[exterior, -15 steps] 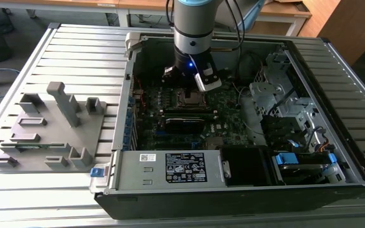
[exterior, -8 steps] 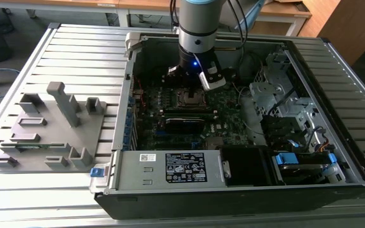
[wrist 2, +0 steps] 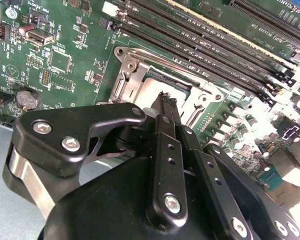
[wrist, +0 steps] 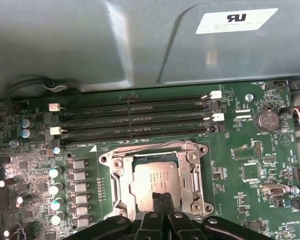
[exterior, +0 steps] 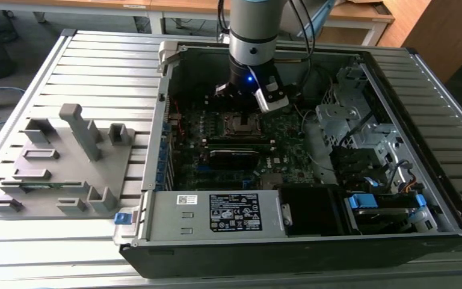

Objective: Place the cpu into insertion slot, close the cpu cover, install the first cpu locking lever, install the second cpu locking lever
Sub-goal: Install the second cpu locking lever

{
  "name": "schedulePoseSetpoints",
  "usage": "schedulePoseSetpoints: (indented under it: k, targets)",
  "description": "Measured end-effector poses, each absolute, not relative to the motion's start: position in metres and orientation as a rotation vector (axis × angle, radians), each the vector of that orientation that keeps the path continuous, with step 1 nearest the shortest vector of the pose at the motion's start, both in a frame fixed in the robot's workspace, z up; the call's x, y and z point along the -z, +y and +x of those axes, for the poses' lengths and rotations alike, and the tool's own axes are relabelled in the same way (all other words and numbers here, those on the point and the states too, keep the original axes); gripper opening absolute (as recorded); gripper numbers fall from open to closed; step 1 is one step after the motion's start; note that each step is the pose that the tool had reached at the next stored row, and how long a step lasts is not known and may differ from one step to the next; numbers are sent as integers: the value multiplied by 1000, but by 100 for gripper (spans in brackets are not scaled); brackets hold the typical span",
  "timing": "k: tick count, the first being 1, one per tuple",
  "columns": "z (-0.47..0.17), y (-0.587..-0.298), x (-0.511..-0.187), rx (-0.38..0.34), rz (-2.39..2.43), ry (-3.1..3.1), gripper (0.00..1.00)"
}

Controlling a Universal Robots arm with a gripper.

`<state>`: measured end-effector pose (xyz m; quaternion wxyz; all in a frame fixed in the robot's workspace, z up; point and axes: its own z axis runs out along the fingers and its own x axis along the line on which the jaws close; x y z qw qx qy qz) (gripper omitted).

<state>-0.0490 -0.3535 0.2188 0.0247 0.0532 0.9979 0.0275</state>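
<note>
The cpu (wrist: 157, 179), a flat square chip with a dull metallic top, lies in the insertion slot (exterior: 243, 124) on the green board. The silver cpu cover (wrist: 121, 184) lies flat around it, and the chip shows through its window. A thin metal lever rod (wrist: 155, 144) runs along the socket's side nearest the memory slots. My gripper (wrist: 161, 196) is shut with nothing between its fingers, its tips just over one edge of the cpu. In the second wrist view the gripper (wrist 2: 166, 98) hangs over the pale cpu (wrist 2: 147, 92) and the cover (wrist 2: 124, 80). The arm (exterior: 252, 54) stands over the socket.
Long black memory slots (wrist: 135, 117) run beside the socket, and a row of capacitors (wrist: 55, 172) stands on another side. A coin battery (wrist: 266, 119) sits on the board. The case wall (wrist: 140, 45) rises past the slots. A grey fixture tray (exterior: 55, 162) lies outside the case.
</note>
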Motion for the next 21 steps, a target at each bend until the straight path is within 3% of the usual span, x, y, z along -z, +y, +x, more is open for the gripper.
schedulePoseSetpoints:
  k: [11,21]
  targets:
    - [-49,-345,-217,-35,163,3086,11]
    - [-49,-345,-218,-34,159,3086,11]
